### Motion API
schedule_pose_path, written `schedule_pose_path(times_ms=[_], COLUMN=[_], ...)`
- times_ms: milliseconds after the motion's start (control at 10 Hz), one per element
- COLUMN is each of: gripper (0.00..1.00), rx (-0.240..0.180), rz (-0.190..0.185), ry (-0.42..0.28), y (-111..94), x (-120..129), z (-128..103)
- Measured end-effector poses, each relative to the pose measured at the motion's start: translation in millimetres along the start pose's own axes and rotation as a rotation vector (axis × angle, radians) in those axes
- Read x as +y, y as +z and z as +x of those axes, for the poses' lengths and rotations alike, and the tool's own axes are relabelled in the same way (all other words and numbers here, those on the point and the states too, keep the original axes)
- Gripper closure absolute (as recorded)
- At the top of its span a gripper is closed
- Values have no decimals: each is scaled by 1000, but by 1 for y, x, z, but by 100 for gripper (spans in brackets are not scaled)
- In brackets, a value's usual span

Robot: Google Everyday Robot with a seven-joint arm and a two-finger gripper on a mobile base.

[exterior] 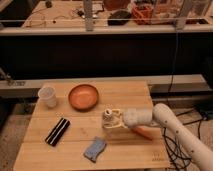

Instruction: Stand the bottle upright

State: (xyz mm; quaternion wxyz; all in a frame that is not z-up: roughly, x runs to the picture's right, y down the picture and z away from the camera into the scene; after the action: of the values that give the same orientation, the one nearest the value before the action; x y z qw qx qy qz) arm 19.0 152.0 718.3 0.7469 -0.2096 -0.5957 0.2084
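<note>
Bottle (107, 118) is right of centre over the surface (130, 92), at about 4 o'clock from the bowl (83, 96). Its whitish cap is uppermost, and the body seems to lean slightly, though I can't be sure.

Claw (114, 122) is right against the bottle's 3 o'clock side, on the arm (170, 125) reaching in from the right. Can't tell whether it is clenched on the bottle or merely beside it.

Judgement: the step in hand is setting the bottle on its base.
- Bring the neck to true vertical and the base flat on the wood before letting go.
- Release gently, then back out toward 3 o'clock so nothing nudges the cap.
- Watch the orange item (143, 133) under the wrist at 4 o'clock.

Cloth (95, 149) at 7 o'clock and cup (47, 96) at 10 o'clock are well apart from the bottle, so no concern.
</note>
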Motion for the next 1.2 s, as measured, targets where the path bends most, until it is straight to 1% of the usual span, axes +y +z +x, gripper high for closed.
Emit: schedule_pose_path(times_ms=[100, 400, 600, 700, 800, 900, 1000, 1200], gripper=[100, 100, 92, 93, 98, 100, 100, 100], rx=[1, -15, -22, -12, -7, -7, -7, -5], rz=[9, 32, 40, 33, 27, 23, 32, 41], ry=[12, 36, 39, 40, 46, 51, 59, 65], y=[1, 5, 8, 6, 3, 2, 1, 2], x=[-2, -12, -17, -17, -11, -5, -3, -13], z=[4, 11, 14, 14, 15, 15, 17, 21])
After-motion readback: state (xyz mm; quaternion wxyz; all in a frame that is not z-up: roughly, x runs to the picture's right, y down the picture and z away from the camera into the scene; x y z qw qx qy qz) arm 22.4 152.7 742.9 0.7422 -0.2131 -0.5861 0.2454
